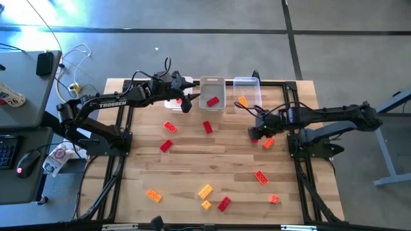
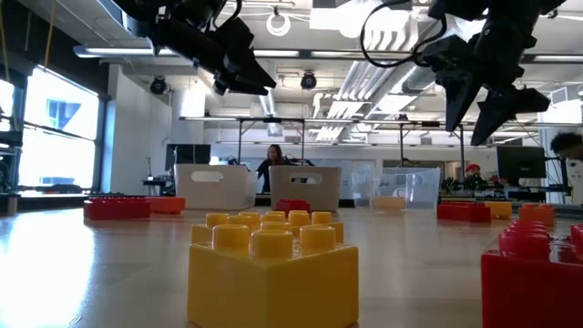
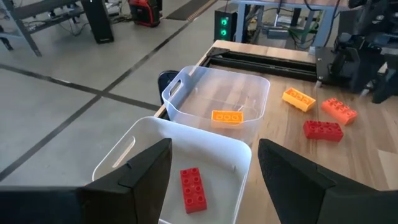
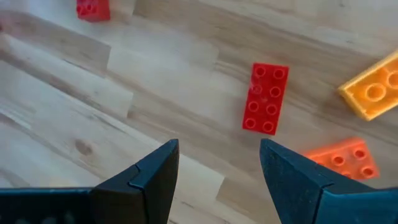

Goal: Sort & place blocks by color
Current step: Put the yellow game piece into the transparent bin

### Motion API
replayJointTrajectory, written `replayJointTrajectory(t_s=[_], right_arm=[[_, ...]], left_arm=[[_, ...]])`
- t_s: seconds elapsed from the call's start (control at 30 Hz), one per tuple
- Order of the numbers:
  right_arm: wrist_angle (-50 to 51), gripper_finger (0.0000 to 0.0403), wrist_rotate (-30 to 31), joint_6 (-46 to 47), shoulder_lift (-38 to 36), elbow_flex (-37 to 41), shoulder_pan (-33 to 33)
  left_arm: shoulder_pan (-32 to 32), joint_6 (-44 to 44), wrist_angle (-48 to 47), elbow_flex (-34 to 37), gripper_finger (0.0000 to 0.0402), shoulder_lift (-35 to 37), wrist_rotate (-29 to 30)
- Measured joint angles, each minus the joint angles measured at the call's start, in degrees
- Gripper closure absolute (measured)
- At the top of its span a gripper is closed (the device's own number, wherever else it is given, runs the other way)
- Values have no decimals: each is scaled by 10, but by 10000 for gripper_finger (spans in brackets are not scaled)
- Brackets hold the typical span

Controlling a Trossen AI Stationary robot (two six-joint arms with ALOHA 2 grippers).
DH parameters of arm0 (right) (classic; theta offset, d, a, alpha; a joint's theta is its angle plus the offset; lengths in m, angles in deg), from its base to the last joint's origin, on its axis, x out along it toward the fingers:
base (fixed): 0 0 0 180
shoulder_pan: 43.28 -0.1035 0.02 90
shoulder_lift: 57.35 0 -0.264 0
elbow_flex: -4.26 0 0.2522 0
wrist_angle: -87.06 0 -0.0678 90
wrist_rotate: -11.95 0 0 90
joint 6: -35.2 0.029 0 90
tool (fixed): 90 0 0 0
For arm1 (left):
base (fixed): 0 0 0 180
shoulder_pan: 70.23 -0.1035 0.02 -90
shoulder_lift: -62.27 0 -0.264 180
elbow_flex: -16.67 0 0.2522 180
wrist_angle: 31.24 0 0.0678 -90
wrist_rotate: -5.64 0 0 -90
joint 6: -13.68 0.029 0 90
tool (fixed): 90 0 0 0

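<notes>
Several red, orange and yellow blocks lie flat and scattered on the wooden table (image 1: 192, 163). Three bins stand at its far edge. The middle white bin (image 1: 212, 93) holds a red block (image 3: 193, 190), and the clear bin (image 1: 247, 91) holds an orange block (image 3: 227, 116). My left gripper (image 1: 187, 104) hovers open beside the white bin, above table level, with nothing between its fingers (image 3: 214, 146). My right gripper (image 1: 255, 133) hangs open above the table at right of centre and points steeply down. A red block (image 4: 265, 98) lies beyond its fingertips, and an orange block (image 1: 268, 142) lies beside it.
The left white bin (image 2: 214, 187) is partly hidden under my left arm in the high view. Red blocks (image 1: 169, 127) (image 1: 207, 127) lie near the bins. More blocks (image 1: 205, 190) cluster toward the near edge. Black frame rails (image 1: 119, 128) run along the table's sides.
</notes>
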Motion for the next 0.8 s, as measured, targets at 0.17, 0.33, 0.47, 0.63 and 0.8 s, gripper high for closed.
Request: replayJointTrajectory(t_s=[0.17, 0.33, 0.47, 0.63, 0.8], right_arm=[[22, 192, 31, 98, 0, 0, 15], [60, 192, 87, 193, 0, 0, 16], [90, 192, 109, 249, 4, 0, 16], [120, 192, 145, 291, 29, 0, 16], [120, 192, 154, 306, 48, 0, 16]], left_arm=[[0, 0, 0, 0, 174, 0, 0], [0, 0, 0, 0, 174, 0, 0], [0, 0, -6, 0, 174, 0, 0], [0, 12, -5, 0, 174, 0, 0], [0, 33, -7, 0, 174, 0, 0]])
